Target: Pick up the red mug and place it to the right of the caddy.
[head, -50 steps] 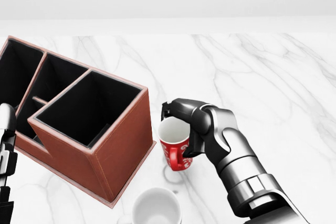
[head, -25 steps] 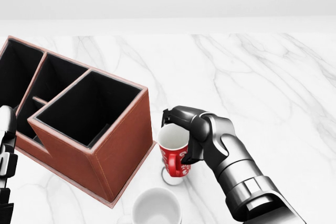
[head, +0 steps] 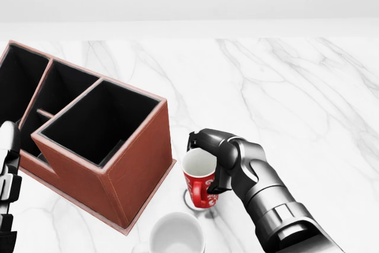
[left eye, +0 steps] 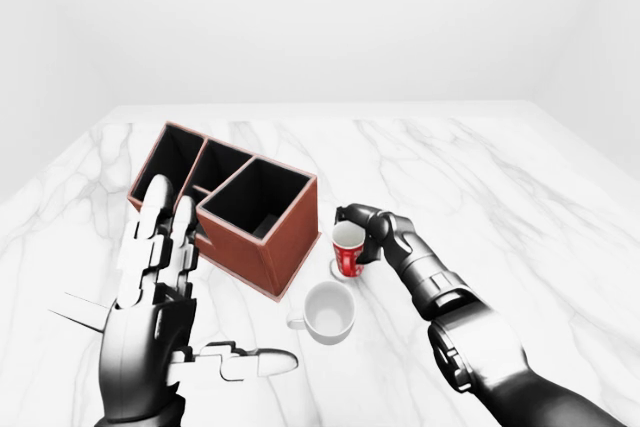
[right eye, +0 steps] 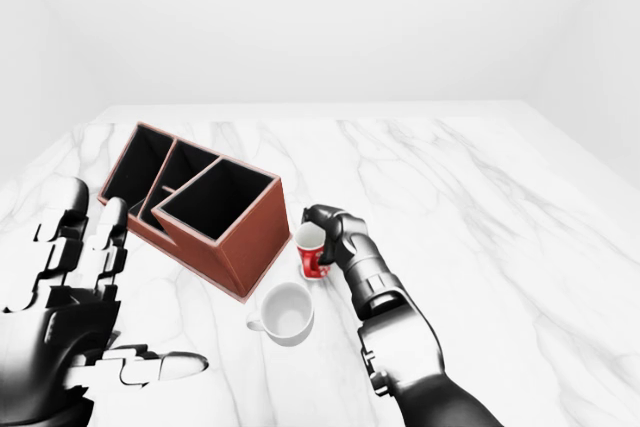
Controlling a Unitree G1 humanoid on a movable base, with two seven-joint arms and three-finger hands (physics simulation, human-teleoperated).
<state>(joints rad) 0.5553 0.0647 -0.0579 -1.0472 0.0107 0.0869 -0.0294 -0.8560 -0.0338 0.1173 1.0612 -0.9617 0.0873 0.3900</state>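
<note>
The red mug (head: 199, 190) with a white inside stands slightly tilted just right of the brown caddy (head: 137, 167) in the head view. A ring-shaped shadow lies under it, so it seems to hover just above the marble table (head: 284, 87). My right hand (head: 205, 161) is shut on the mug, with fingers over its far rim and the thumb down its right side. The caddy has several black compartments. In the left-eye view my left hand (left eye: 190, 292) is raised at the lower left, open and empty, with its fingers spread.
A white mug (head: 176, 236) stands at the bottom of the head view, just below the red mug and near the caddy's corner. A white wall borders the table at the top. Bare marble extends to the right of my right arm.
My right hand has shifted the red mug slightly right and downward in the head view, farther from the caddy's wall. The left hand has barely moved.
</note>
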